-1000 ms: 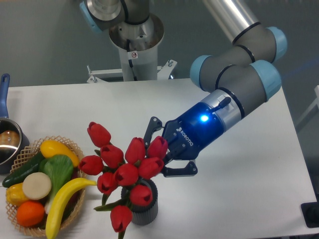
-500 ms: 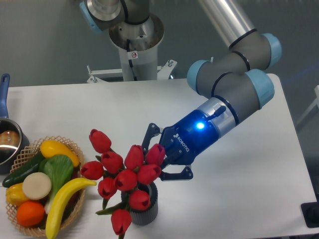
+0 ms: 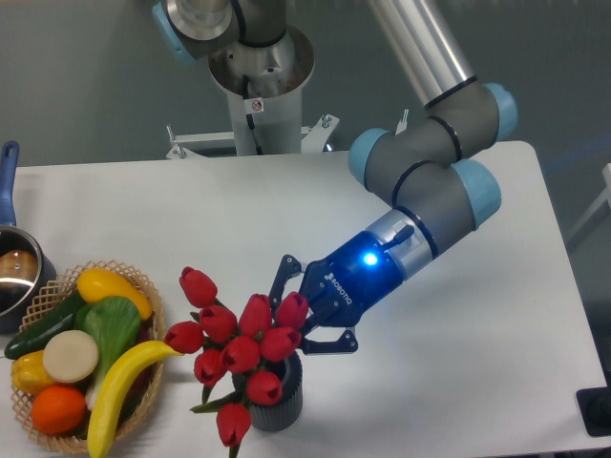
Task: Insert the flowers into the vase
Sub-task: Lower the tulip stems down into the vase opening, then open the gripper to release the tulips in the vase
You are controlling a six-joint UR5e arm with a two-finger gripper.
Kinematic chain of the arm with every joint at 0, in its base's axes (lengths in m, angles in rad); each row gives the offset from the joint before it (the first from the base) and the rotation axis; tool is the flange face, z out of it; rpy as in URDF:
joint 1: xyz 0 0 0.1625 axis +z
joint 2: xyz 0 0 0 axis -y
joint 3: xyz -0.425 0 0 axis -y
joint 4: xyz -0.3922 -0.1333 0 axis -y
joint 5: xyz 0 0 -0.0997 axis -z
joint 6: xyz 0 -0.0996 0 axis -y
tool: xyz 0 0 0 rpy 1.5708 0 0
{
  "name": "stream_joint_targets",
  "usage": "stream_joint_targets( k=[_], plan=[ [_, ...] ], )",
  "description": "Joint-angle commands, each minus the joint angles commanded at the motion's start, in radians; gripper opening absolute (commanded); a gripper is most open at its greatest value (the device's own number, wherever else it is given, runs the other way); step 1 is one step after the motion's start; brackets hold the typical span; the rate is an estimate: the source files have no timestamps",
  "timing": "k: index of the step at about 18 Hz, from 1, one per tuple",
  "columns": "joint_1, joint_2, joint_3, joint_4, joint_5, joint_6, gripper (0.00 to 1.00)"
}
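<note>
The flowers [image 3: 241, 351], a bunch of red tulip buds with green stems, lean over the vase [image 3: 284, 405], a small dark grey ribbed cylinder near the table's front edge. The stems run down into the vase mouth, which the buds mostly hide. One bud hangs low at the vase's left side. My gripper [image 3: 304, 307] reaches in from the right, just above and right of the vase. Its fingers [image 3: 330, 344] close around the bunch from behind, with the tips hidden by the buds.
A wicker basket [image 3: 145, 285] of fruit and vegetables stands at the front left, close to the flowers. A steel pot [image 3: 13, 273] with a blue handle sits at the left edge. The arm's base column [image 3: 258, 95] rises at the back.
The gripper and the flowers have moved down and slightly left toward the vase, and the bunch now sits lower over its mouth. The vase has stayed put.
</note>
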Motion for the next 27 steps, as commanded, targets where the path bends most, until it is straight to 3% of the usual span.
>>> stream_joint_targets(
  k=[3,9,12,14,16,27],
  plan=[
    [0.003,0.005,-0.029,0.000,0.002,0.002,0.07],
    [0.014,-0.005,-0.046,0.000,0.006,0.015,0.25],
    [0.021,-0.005,-0.051,0.000,0.006,0.015,0.60],
    [0.034,-0.003,-0.061,0.000,0.005,0.017,0.75],
    [0.041,0.003,-0.078,0.000,0.005,0.015,0.99],
    [0.101,0.064,-0.111,-0.003,0.014,0.002,1.00]
  ],
)
